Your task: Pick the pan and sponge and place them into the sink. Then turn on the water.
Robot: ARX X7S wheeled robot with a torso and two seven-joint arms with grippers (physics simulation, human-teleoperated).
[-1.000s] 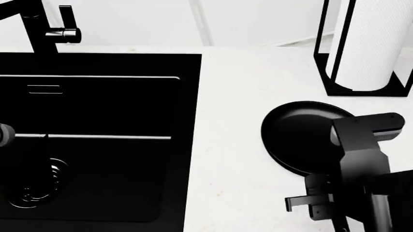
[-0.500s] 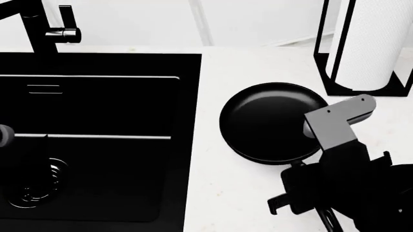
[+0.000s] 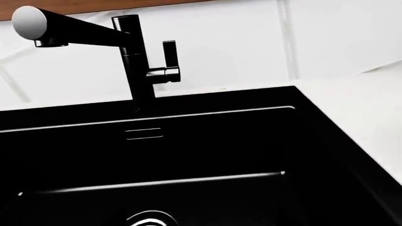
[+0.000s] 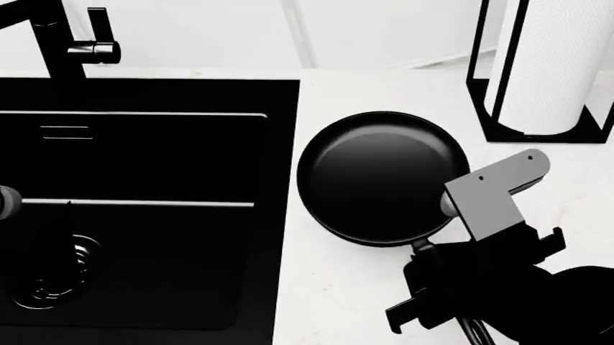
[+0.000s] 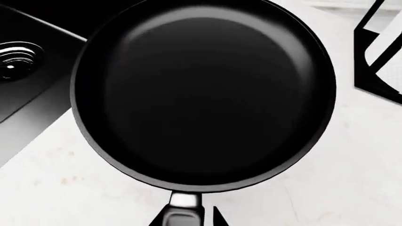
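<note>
White tiled wall runs behind a pale speckled worktop (image 4: 346,287) on my feeds. From the left: the sink (image 4: 144,144) is a deep black basin set into the worktop, with the slot-shaped overflow (image 4: 65,132) on its back wall and the ringed drain (image 4: 57,277) on its floor. A black faucet (image 4: 57,43) with a side lever (image 4: 98,32) stands behind the basin; in the left wrist view its spout (image 3: 69,29) reaches out above the sink (image 3: 188,155). I see no stream below the spout. A dark upright shape with a grey cap at the head view's left edge, above the drain, may be part of my left arm; the left jaws themselves are outside every view.

Next to the right, the pan (image 4: 382,176) is just beside the sink's right edge, over the worktop; I cannot tell whether it touches the surface. Its handle (image 4: 427,251) points toward me. In the right wrist view the pan (image 5: 204,94) fills the picture, with the handle root (image 5: 183,207) at the camera end.

The right gripper (image 4: 451,287) sits partway along the handle. Its jaws are clenched on the handle, as the pan has moved along with the gripper.

Farthest right, a paper towel roll (image 4: 551,65) stands upright in a black wire holder (image 4: 479,100), well apart from the sink.
</note>
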